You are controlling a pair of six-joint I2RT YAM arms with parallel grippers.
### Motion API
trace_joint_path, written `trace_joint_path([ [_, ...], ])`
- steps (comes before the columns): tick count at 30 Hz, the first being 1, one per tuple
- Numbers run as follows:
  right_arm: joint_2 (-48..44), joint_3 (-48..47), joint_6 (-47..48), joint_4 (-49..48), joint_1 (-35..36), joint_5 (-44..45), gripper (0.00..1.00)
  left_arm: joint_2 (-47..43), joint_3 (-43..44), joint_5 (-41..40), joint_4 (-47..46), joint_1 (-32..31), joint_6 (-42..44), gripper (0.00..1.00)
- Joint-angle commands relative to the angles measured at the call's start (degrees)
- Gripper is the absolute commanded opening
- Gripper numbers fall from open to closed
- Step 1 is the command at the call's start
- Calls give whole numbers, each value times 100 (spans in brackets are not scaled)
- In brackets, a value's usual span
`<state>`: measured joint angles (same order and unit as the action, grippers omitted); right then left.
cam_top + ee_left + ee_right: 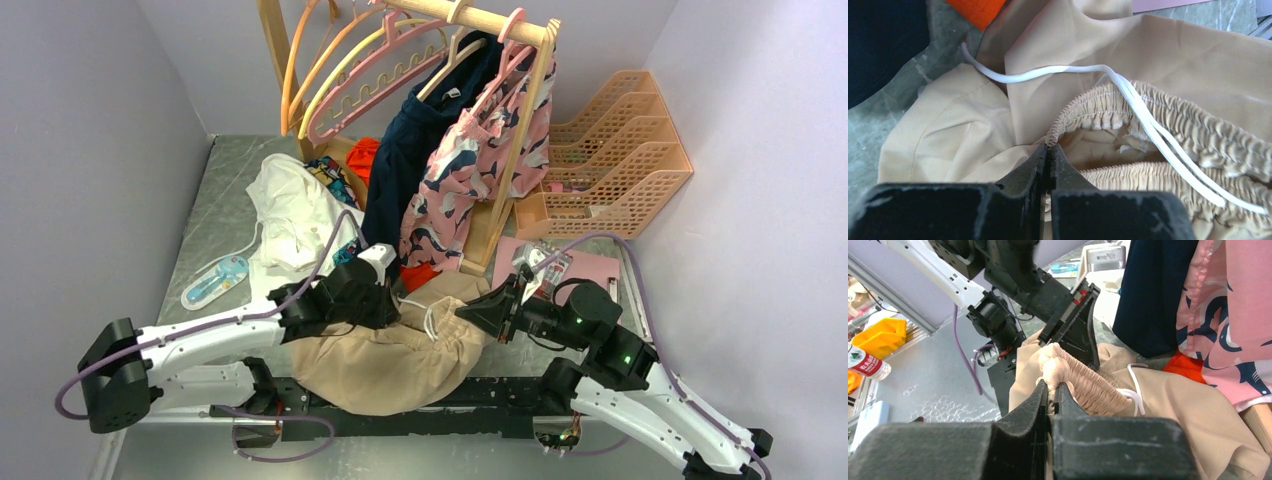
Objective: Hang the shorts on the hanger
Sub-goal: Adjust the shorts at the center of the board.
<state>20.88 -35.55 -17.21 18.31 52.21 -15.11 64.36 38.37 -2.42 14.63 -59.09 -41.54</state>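
- From the overhead camera I saw the shorts [385, 368] heaped at the 6 o'clock edge of the table [225, 190], just in front of the two arm bases.
- The left gripper [397, 303] sat at about 11 o'clock on that heap, its tips on the gathered waistband [1108, 112].
- In its wrist view the jaws were pressed together with the end of the elastic band pinched between the tips. So I read it as clamped on the shorts.
- The white drawstring [1128, 90] ran from 10 o'clock across the tan cloth and down toward 4 o'clock, past the right side of the tips and not touching them.
- The right gripper [466, 312] met the heap at about 2 o'clock, pointing back toward the left one.
- Its own camera showed the jaws closed on a bunched fold of waistband, which rose from the tips toward 12 o'clock.
- The waistband spanned the gap between the two grippers, and the rest of the cloth sagged toward 6 o'clock.
- The hanger [380, 85] hung on the wooden rail [480, 15] at 12 o'clock, well apart from the shorts and from both grippers.
- A navy garment [415, 150] and a patterned garment [480, 170] hung from the same rail, between the hanger and the shorts.
- A white garment [290, 215] lay on the table at 10 o'clock from the shorts.
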Motion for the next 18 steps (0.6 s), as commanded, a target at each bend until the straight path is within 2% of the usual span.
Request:
trace_joint_path([
  [1,45,-44,-88,-168,-9,-5,0,-483,24,-372,448,-32,75,7],
  [7,112,-83,-196,-198,-9,268,0,-1486,538,-1455,1163,-33,335,7],
  [13,400,-347,-210,-485,-16,416,22,-2474,1522,-2566,1494,-32,1087,7],
  [18,706,-498,-138,-631,-17,423,37,-3046,2109,-2853,1415,-35,1651,7],
])
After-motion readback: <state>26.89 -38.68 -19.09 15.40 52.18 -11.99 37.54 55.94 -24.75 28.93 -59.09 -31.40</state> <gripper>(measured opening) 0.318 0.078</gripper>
